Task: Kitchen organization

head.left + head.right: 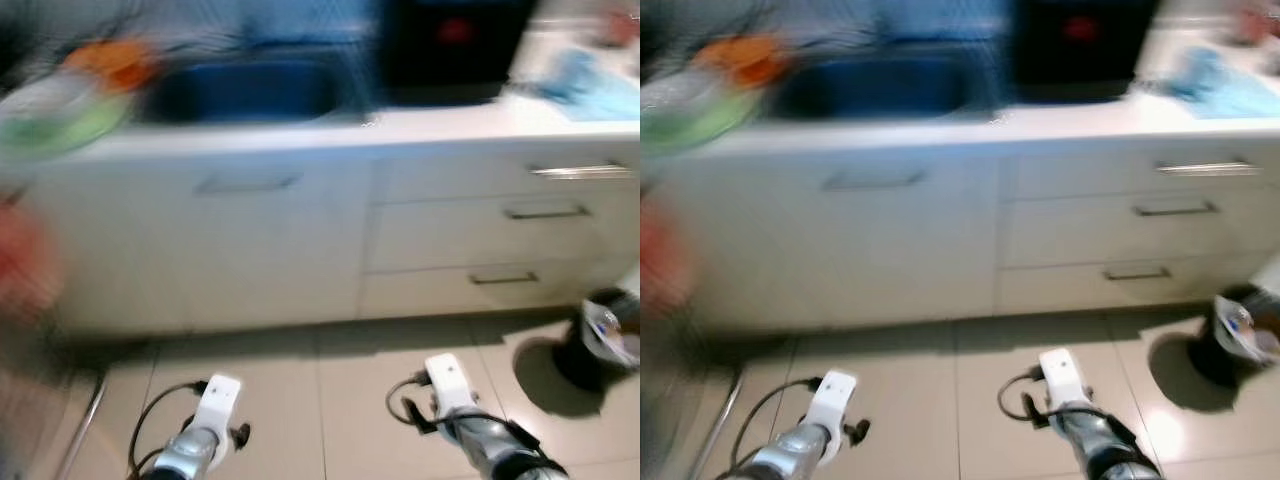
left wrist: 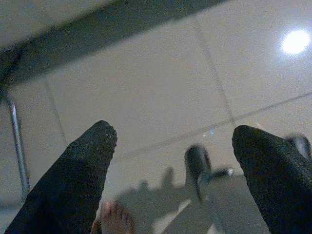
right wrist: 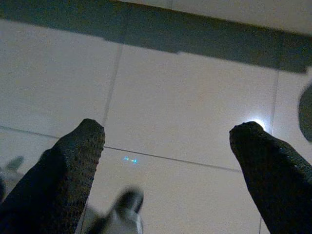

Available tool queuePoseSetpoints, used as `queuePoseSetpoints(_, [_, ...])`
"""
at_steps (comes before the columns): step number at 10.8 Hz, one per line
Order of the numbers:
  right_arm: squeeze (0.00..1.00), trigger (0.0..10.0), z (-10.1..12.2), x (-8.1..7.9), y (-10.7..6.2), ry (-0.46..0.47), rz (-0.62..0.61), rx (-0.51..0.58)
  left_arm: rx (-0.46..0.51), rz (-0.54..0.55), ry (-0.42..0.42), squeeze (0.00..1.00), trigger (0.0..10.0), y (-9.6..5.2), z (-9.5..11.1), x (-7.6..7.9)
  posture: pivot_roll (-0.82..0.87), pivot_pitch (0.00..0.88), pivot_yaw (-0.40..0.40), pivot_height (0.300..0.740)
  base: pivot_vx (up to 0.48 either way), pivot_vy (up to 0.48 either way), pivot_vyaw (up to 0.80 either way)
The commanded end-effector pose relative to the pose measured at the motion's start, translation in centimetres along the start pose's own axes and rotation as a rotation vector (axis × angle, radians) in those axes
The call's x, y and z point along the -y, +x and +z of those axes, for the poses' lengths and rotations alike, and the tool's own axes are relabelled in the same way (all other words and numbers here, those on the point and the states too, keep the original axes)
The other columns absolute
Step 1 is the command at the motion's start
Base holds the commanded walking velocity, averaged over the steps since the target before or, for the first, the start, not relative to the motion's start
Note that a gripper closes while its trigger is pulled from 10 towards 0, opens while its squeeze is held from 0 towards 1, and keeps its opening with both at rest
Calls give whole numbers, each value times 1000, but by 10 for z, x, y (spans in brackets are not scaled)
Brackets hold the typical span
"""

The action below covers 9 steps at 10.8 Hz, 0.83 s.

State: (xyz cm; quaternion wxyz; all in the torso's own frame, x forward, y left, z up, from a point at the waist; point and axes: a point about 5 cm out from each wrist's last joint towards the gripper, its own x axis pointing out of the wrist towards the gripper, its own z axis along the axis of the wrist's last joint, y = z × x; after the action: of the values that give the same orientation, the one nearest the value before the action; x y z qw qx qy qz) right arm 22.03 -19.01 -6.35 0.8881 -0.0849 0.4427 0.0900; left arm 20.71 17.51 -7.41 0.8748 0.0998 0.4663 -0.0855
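Observation:
Blur covers both eye views. A white counter (image 1: 450, 125) runs across the back, with a dark blue sink (image 1: 245, 90) set in it. Left of the sink sits a green dish (image 1: 60, 120) with something orange (image 1: 115, 60) behind it. A pale blue cloth (image 1: 590, 85) lies on the counter's right end. My left arm (image 1: 205, 420) and right arm (image 1: 460, 410) hang low in front of the cabinets. In the wrist views my left gripper (image 2: 173, 130) and right gripper (image 3: 169, 126) are both open over beige floor tiles, with nothing between the fingers.
White cabinet doors and three drawers (image 1: 545, 212) face me below the counter. A black bin (image 1: 600, 340) stands on the floor at the right. A thin metal leg (image 1: 85, 425) rises at the left. A black appliance (image 1: 455, 45) sits on the counter. A person's bare toes (image 2: 114, 222) touch the tiles.

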Motion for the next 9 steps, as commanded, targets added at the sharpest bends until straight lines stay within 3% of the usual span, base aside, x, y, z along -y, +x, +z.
queuePoseSetpoints(1, [0,10000,-11,12,-4,10,-30,-35,22,-27,13,0,10000,2,8,9,124,0,37,740,480,0,0])
queuePoseSetpoints(3, [0,10000,-11,12,-4,13,-30,-36,22,-31,12,0,10000,2,7,10,123,0,34,740,426,0,0])
queuePoseSetpoints(6, [0,10000,-11,11,-4,19,-30,-34,41,-29,-8,0,10000,1,8,10,125,0,38,740,0,0,0])
queuePoseSetpoints(7, [0,10000,-12,11,-4,31,-34,-32,47,-34,42,0,10000,1,10,9,124,0,42,740,0,0,0])
queuePoseSetpoints(8, [0,10000,-12,11,-4,39,-37,-30,49,-35,41,0,10000,1,9,9,123,0,45,740,0,0,0])
queuePoseSetpoints(9, [0,10000,-15,9,-4,103,-42,-24,82,-44,61,0,10000,1,12,9,126,6,48,740,0,0,0])
